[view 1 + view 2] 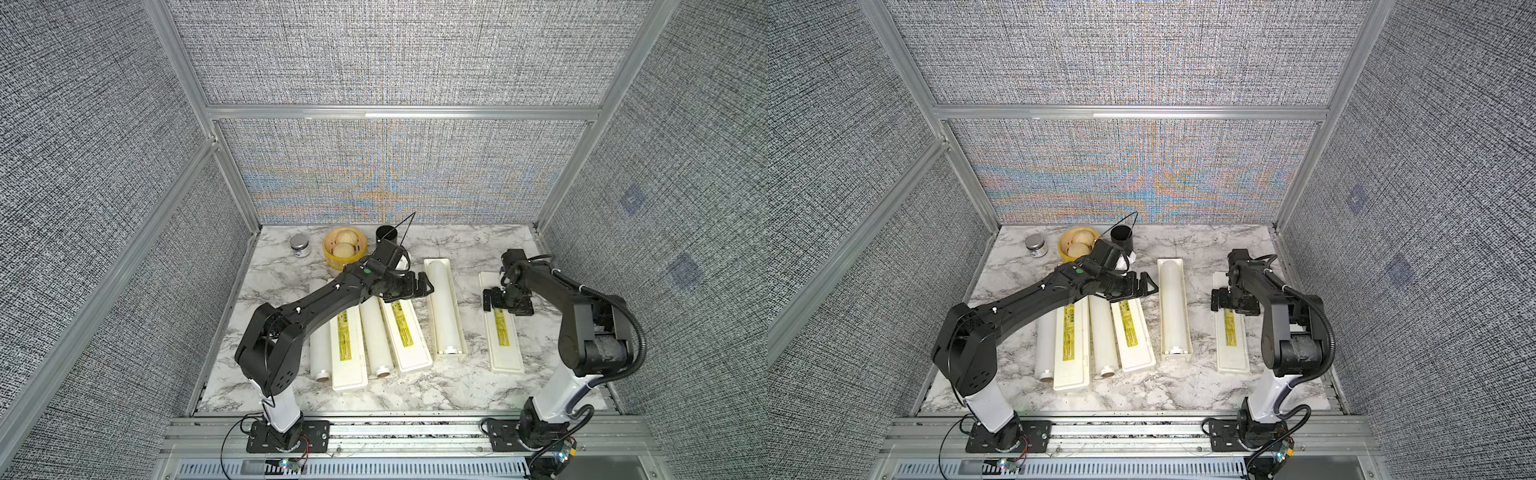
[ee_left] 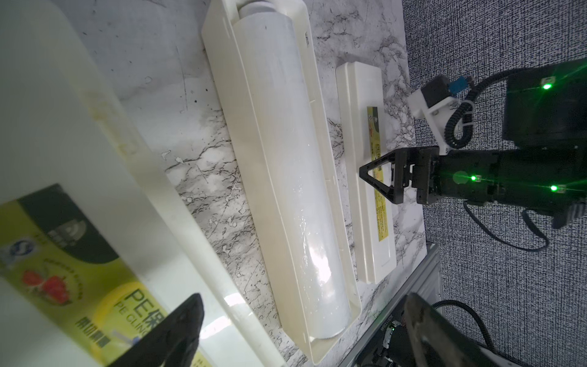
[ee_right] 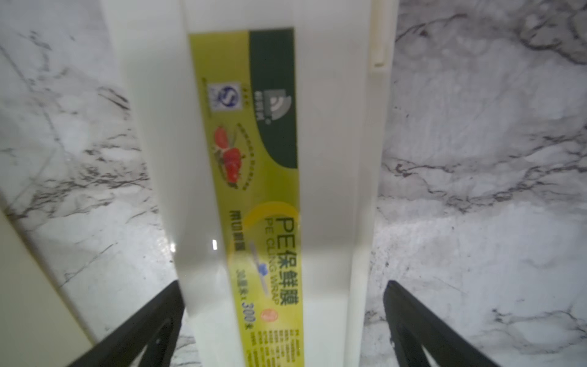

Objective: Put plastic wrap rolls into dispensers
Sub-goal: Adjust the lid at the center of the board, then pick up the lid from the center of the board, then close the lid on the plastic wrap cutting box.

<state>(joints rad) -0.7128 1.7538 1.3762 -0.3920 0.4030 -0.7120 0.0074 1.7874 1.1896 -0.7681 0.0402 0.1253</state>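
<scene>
Two loose plastic wrap rolls (image 1: 320, 353) (image 1: 376, 340) lie beside two closed, labelled dispensers (image 1: 348, 357) (image 1: 409, 345). A third roll (image 1: 442, 307) (image 2: 286, 159) lies inside an open cream trough (image 1: 460, 332) (image 2: 247, 152). Its labelled lid (image 1: 505, 349) (image 3: 333, 159) lies at the right. My left gripper (image 1: 426, 286) (image 2: 305, 298) hovers open over the far end of the middle dispenser, beside the trough, holding nothing. My right gripper (image 1: 490, 299) (image 3: 284, 302) is open, one finger on each side of the lid's far end.
At the back left stand a yellow steamer basket (image 1: 345, 249), a small lidded jar (image 1: 300, 245) and a black cup (image 1: 386, 235). Grey fabric walls close in three sides. A metal rail (image 1: 395, 432) runs along the front edge.
</scene>
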